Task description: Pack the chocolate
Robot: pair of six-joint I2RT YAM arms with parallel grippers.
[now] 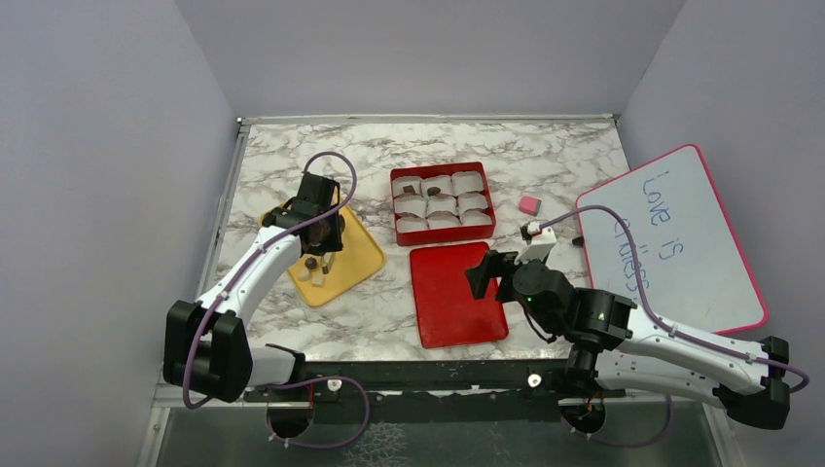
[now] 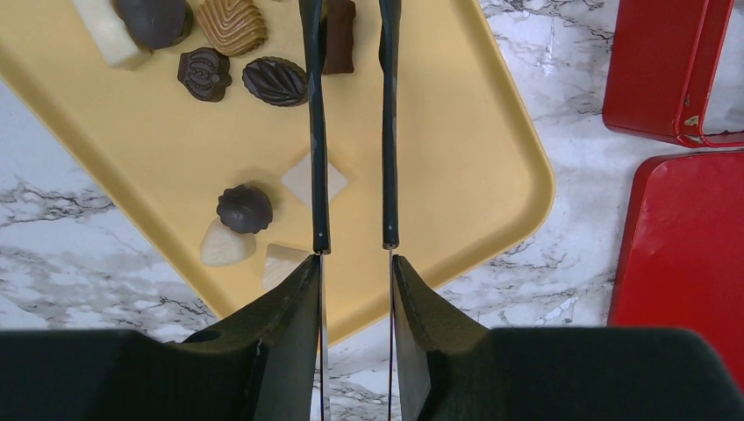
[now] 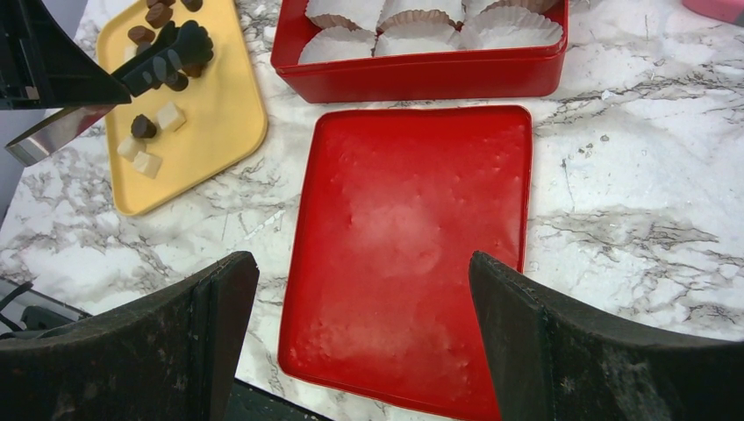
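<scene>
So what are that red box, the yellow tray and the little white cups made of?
Red box: glossy, with thin walls, so probably painted tin, possibly plastic. Yellow tray: matte and smooth with rounded corners, which looks like moulded plastic. White cups: thin pleated walls, almost surely paper.

Bright, even overhead light, soft short shadows, a pale sheen on the red lid (image 3: 404, 237), focus crisp throughout.

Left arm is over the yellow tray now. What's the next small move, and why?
Probably close the left gripper on the dark chocolate bar and lift. It lies in the gap between the narrowly parted fingers, not yet pinched, on the yellow tray, and most paper cups in the red box look empty.
</scene>
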